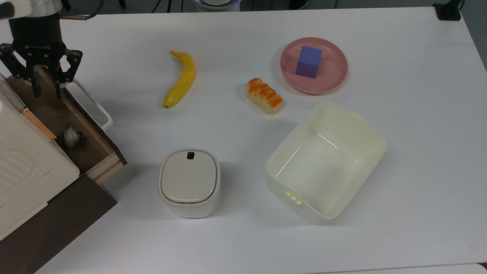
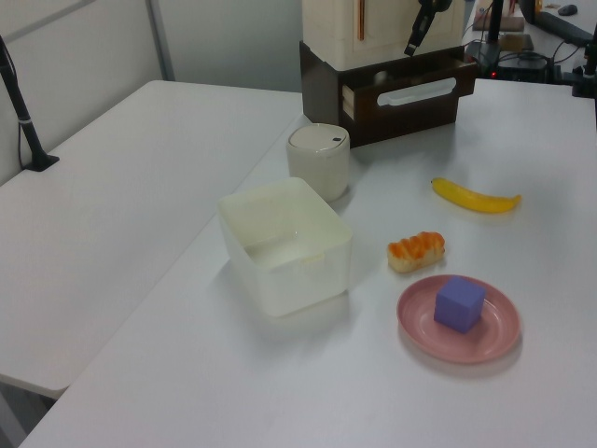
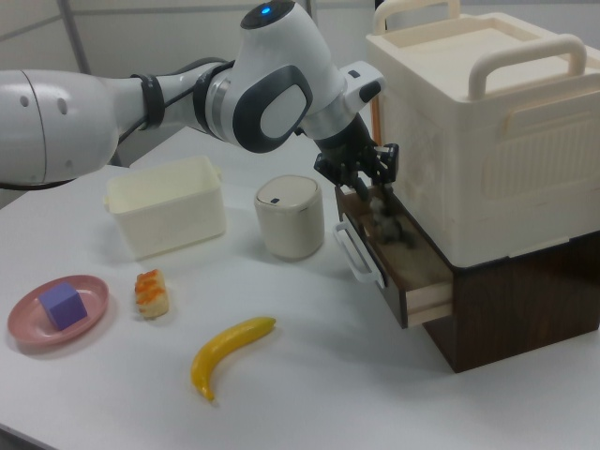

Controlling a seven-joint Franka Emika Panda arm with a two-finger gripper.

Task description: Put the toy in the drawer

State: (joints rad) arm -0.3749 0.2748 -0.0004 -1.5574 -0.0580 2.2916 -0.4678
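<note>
Three fixed cameras around one white table

The top view looks straight down; the left view looks along the table from the pink plate end toward the drawer; the right view sits low and near, beside the drawer. All share the banana.

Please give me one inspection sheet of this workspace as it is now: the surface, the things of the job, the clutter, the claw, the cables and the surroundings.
Surface: white table, bare between the items.
Toy: toy lies blurred inside the drawer, free of the claw.
Drawer: drawer pulled open, white loop handle facing the table.
Clutter: banana, bread loaf, purple cube on a pink plate, empty cream bin, lidded white canister.
Claw: claw open, empty, above the drawer's far end in the top view.
Cables: dark cables past the table's far edge in the top view.
Surroundings: cream box with handles atop the drawer cabinet; second white table.
</note>
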